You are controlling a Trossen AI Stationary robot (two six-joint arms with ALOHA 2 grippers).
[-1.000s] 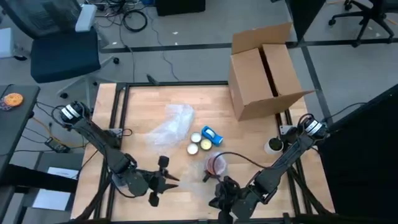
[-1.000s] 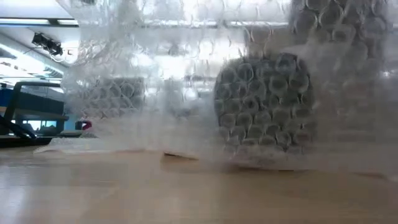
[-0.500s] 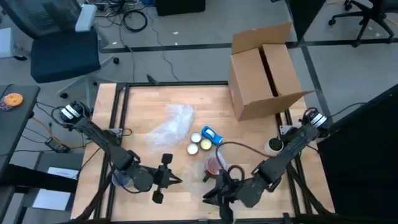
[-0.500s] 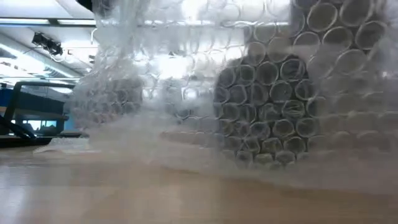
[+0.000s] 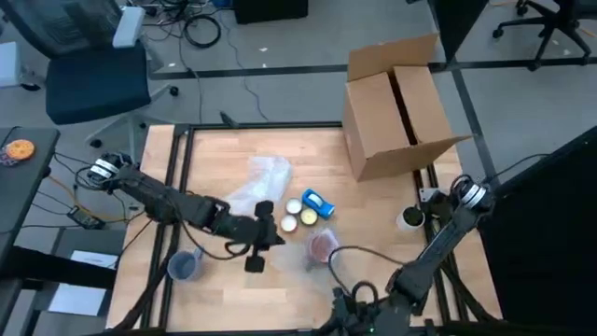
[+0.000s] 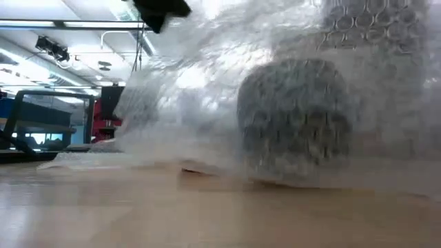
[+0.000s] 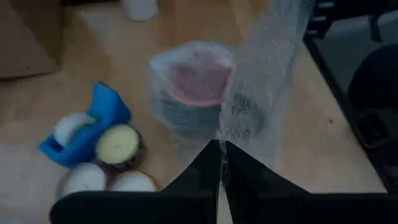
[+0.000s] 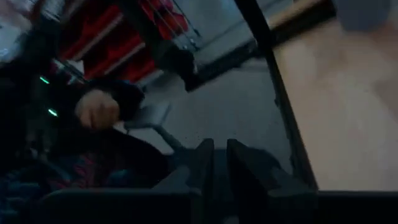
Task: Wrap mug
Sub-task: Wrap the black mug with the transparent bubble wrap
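the left gripper [image 7: 221,163] has its jaws pinched on a strip of bubble wrap [image 7: 261,93], drawing it across the mug [image 7: 193,87] just ahead to cover it (right gripper [image 8: 219,163], jaws nearly closed, waits off the worktop edge).

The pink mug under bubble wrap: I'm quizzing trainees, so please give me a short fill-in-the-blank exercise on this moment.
1. The left pincer is shut on a strip of clear ____ wrap.
2. The pink mug stands on the ____ table.
3. The brown cardboard box stands ____.
4. The blue holder lies beside the round white and ____ tins.

Missing: bubble; wooden; open; yellow
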